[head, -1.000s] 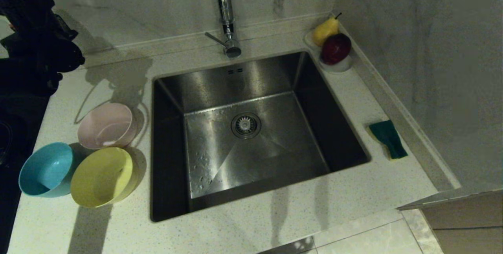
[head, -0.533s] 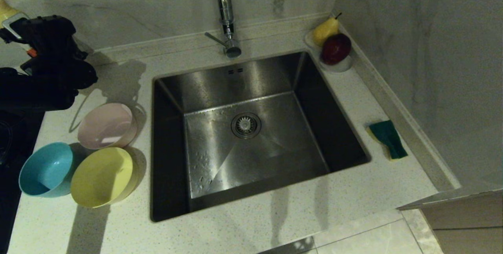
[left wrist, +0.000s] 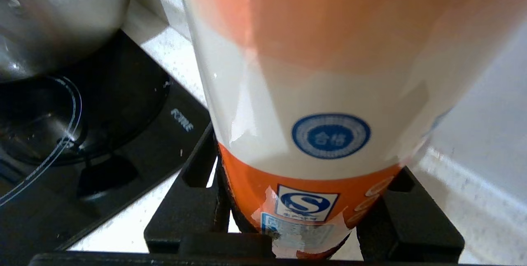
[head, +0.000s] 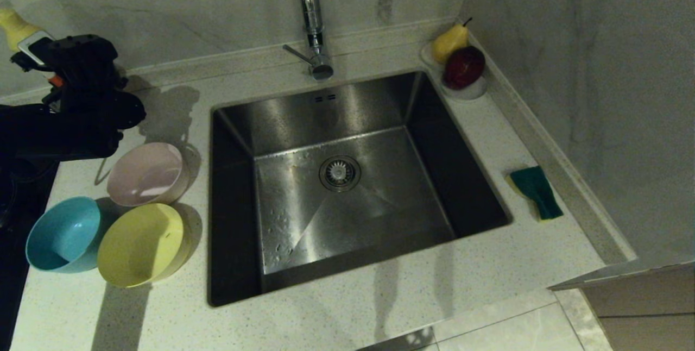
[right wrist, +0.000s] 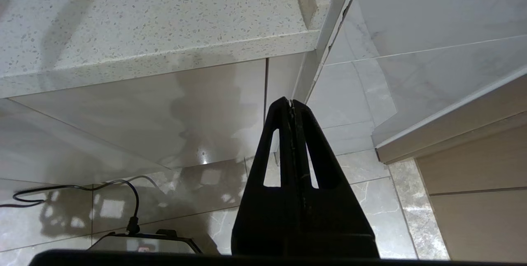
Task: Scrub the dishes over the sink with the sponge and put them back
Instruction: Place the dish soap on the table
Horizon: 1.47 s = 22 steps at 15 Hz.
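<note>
pear (head: 449, 41), red apple (head: 464, 67), orange-white bottle (left wrist: 325, 93)

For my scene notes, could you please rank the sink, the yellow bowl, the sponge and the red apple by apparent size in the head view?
1. sink
2. yellow bowl
3. sponge and red apple look about alike; the apple sits farther from the camera, so I leave them unranked.

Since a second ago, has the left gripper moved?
Yes. The left gripper, shut on an orange-and-white bottle, has shifted mostly down and now hangs near the wall behind the pink bowl.
</note>
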Motion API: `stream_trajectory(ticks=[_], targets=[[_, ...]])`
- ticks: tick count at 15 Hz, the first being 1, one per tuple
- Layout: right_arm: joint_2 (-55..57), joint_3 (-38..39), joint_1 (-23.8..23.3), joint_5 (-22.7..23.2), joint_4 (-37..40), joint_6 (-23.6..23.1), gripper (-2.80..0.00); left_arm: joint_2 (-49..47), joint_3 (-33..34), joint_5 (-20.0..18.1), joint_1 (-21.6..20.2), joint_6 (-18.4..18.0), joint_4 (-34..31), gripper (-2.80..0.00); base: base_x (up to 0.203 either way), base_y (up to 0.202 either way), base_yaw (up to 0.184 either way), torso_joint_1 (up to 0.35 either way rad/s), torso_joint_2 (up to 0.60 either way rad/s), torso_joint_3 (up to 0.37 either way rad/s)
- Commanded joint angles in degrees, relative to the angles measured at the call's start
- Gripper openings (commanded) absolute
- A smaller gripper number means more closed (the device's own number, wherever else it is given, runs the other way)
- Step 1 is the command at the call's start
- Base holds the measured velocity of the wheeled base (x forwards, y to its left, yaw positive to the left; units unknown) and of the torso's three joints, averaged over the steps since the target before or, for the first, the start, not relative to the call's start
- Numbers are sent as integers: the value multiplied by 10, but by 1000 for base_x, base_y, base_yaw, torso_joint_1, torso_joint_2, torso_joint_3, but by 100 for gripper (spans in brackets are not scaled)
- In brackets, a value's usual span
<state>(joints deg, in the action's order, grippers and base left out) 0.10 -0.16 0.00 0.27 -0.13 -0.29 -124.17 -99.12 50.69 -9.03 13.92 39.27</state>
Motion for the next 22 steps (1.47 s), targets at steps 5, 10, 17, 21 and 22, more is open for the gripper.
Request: stream_trajectory(ticks=[5,10,17,21,22], targets=[[0,0,0,0,0,0,-280,-4,4,9,0,-3,12,-280,0,0,0,0,0,0],[0,0,1,0,0,0,-280,-1,9,17,0,-4,8,0,0,0,0,0,0,0],[0,1,0,0,0,0,-280,57,10,1,0,-4,-3,0,0,0,0,0,0,0],[0,0,0,0,0,0,-280,143,30,-18,0,-3,-35,0,0,0,0,0,0,0],[0,0,0,0,0,-1,-280,175,31,-24,1,-4,-48,0,0,0,0,0,0,0]])
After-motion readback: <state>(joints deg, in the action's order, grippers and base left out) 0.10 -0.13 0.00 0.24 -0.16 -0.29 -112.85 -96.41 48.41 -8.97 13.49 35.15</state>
